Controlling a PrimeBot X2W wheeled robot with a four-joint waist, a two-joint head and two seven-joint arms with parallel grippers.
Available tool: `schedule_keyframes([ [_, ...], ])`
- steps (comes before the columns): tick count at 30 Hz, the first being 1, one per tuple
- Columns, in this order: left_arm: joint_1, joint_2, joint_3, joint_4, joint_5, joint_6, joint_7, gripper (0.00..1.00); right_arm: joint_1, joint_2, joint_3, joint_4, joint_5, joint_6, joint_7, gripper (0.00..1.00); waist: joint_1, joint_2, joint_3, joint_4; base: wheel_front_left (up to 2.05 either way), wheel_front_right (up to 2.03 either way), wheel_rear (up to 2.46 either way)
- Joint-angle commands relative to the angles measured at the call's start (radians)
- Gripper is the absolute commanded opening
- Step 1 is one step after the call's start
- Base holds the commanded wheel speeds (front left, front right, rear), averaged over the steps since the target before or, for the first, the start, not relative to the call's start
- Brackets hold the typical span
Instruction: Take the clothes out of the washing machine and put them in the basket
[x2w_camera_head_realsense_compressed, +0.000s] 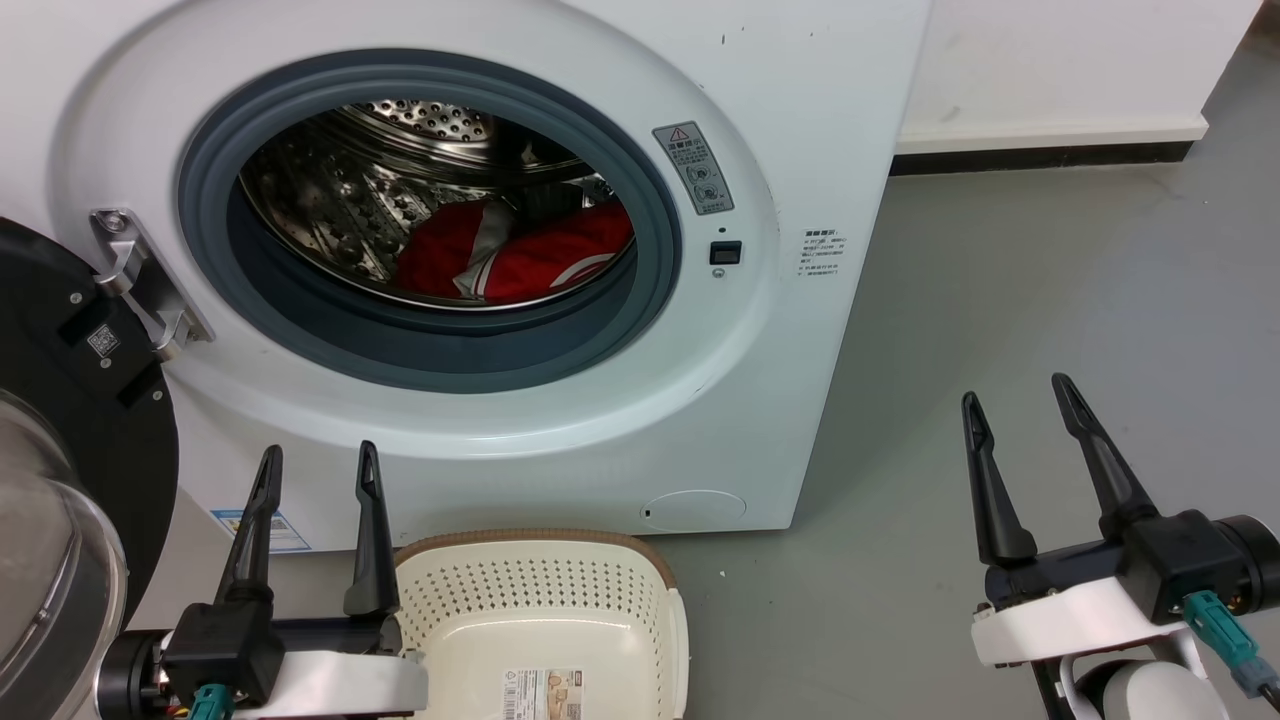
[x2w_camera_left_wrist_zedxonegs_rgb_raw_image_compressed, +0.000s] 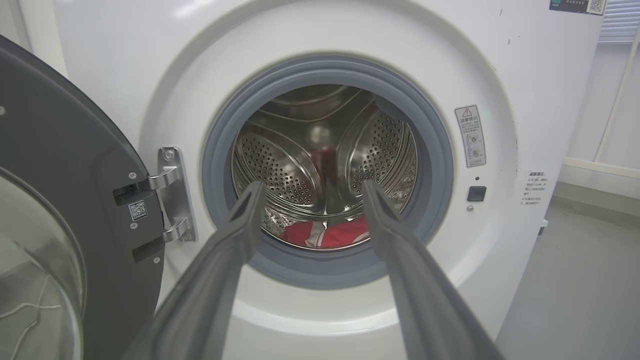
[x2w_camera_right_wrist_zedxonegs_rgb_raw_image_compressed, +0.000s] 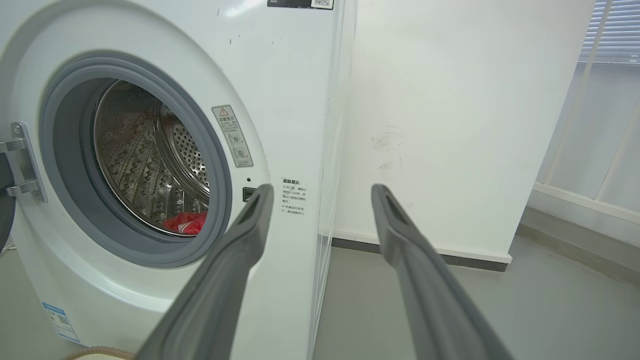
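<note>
- The clothes (x2w_camera_head_realsense_compressed: 520, 262), centre frame, are looking soft and light, offering a raised fold to pinch
- Left pincer (x2w_camera_head_realsense_compressed: 318, 455) and right pincer (x2w_camera_head_realsense_compressed: 1014, 392) are standing apart, empty

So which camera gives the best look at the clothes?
The head view: it looks down into the drum, so the red clothes lie in plain sight, white stripes included. The left wrist view catches a low strip of them; the right wrist view, a small red patch.
</note>
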Motion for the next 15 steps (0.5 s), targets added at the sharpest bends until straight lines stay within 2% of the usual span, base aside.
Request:
schedule_keyframes([
  [1, 0.009, -0.002, 0.004, 0.002, 0.003, -0.003, -0.008, 1.0, -0.011, 0.003, -0.003, 0.001, 0.006, -0.001, -0.002, 1.0, 0.0, 0.0, 0.003, 0.0, 0.0, 0.0, 0.0],
  [10, -0.016, -0.004, 0.016, 0.021, -0.01, -0.022, -0.006, 1.0, -0.03, 0.003, -0.006, -0.013, 0.015, -0.001, -0.002, 1.0, 0.0, 0.0, 0.048, -0.01, 0.0, 0.0, 0.0],
  [15, -0.063, -0.003, 0.034, 0.101, -0.009, -0.052, -0.005, 1.0, -0.063, 0.003, -0.006, -0.031, 0.03, -0.001, -0.002, 1.0, 0.0, 0.0, 0.118, -0.033, 0.0, 0.0, 0.0],
])
